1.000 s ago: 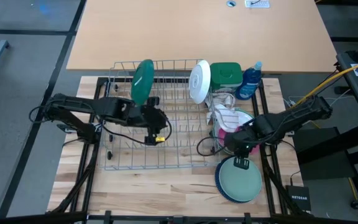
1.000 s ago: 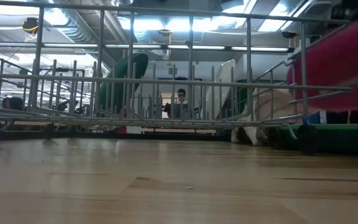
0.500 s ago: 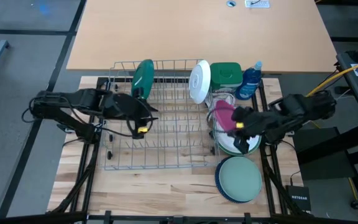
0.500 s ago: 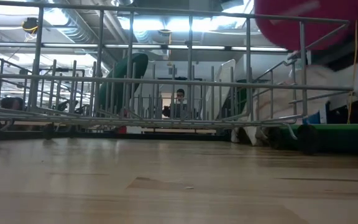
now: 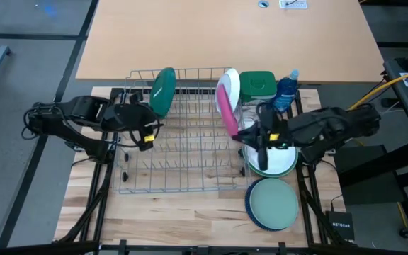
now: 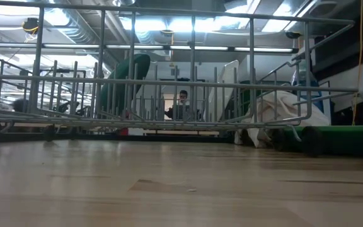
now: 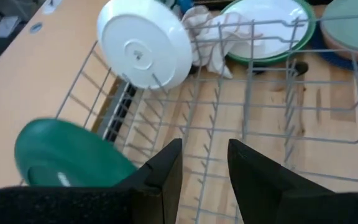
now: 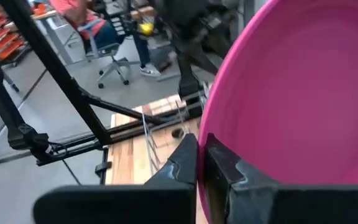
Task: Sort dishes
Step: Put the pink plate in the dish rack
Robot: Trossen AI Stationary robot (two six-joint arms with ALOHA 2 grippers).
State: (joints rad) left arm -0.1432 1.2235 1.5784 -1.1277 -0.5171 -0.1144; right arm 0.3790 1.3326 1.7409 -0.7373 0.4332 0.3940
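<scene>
My wooden table [image 5: 190, 212] carried a wire rack [image 5: 179, 173], a stack of plates [image 5: 271, 205] near its front edge, another plate stack [image 5: 278, 161], a cloth [image 6: 282, 110] and a blue bottle [image 5: 285, 91].

Rack [image 5: 179, 134] sits mid-frame on the surface [image 5: 190, 212]. One plate [image 5: 162, 92] stands in its upper-left slots, another [image 5: 229, 86] upper right, a third plate [image 5: 226, 112] held on edge just in front of it. Right of rack: tub [image 5: 257, 83], bottle [image 5: 285, 92], plate stack [image 5: 275, 161]; another stack [image 5: 271, 205] lower right.

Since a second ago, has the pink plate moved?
Yes. The right gripper has carried the pink plate from the stack beside the rack up over it, next to the white plate.
</scene>
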